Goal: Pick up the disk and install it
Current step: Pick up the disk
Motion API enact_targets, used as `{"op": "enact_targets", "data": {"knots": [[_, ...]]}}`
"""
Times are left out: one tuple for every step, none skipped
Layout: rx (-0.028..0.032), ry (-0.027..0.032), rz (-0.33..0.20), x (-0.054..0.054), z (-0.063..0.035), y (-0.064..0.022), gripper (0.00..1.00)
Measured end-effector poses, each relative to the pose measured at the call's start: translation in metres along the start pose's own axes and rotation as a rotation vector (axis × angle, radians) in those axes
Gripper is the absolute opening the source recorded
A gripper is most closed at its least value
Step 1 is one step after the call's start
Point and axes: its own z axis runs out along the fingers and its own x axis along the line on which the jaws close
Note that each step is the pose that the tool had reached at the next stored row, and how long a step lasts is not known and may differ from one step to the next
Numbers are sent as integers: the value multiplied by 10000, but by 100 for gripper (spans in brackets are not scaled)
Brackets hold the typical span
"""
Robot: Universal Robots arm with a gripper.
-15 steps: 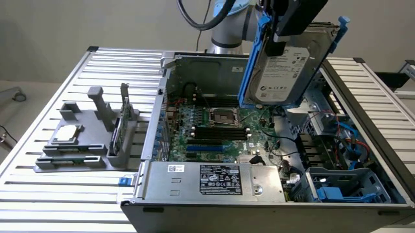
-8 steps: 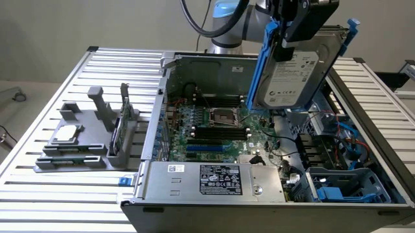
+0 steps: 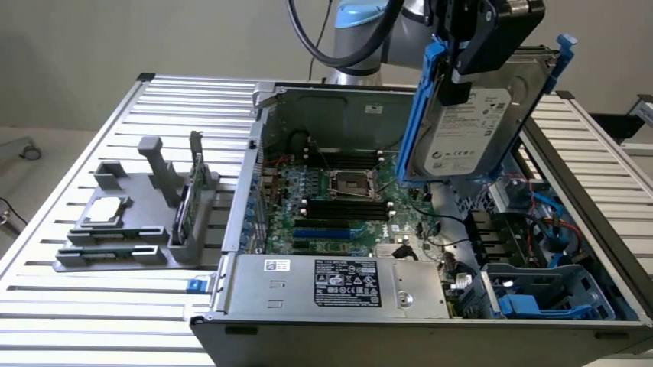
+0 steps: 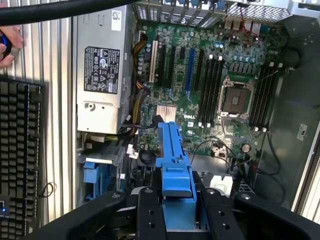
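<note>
1. Disk [image 3: 472, 126] is held aloft over the open computer case [image 3: 306, 99], at about one o'clock in the exterior view. It stands nearly on edge, with its white label facing the camera and its blue frame [image 3: 420, 115] along both long sides.
2. The gripper [image 3: 459, 84] is closed on the disk from above. In the wrist view its black fingers [image 4: 150, 215] are seen clamped on either side of the blue frame's end.
3. The step in hand is judged to be the carry toward the drive cage [image 3: 540, 294], whose blue bays sit at about five o'clock in the exterior view. The disk is well apart from the cage and nothing has been seated yet.
4. A firm, centred hold on the frame is called for, since the plastic rails could probably flex or slip. The tilt is best corrected until the rails are lined up with a bay.
5. The motherboard [image 3: 347, 199] and loose cables [image 3: 531, 206] lie beneath the disk. A slow, straight path is advised, so that no cable is snagged and no board part is struck.
6. The power supply [image 3: 337, 283], at six o'clock, borders the cage, and clearance on that side should be watched.
7. A person's hand [image 4: 7, 45] is seen near a keyboard [image 4: 20, 150], outside the case on the tabletop [image 3: 122, 306]. It should be minded while the disk is moved.
</note>
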Motion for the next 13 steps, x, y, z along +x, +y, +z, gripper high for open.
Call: {"op": "enact_targets", "data": {"knots": [[10, 9, -1, 11, 3, 0, 33], [22, 14, -1, 27, 7, -1, 33], [36, 14, -1, 45, 12, -1, 33], [48, 15, -2, 65, 18, -1, 33], [62, 16, -2, 88, 26, 0, 33], [79, 17, -2, 112, 35, 2, 33], [98, 20, -4, 140, 47, 4, 33], [114, 22, -4, 167, 59, 7, 33], [129, 24, -4, 195, 72, 11, 33], [144, 24, -4, 223, 85, 14, 33], [160, 26, -4, 251, 98, 17, 33], [174, 27, -4, 278, 109, 19, 33], [183, 29, -5, 301, 117, 20, 33]]}}
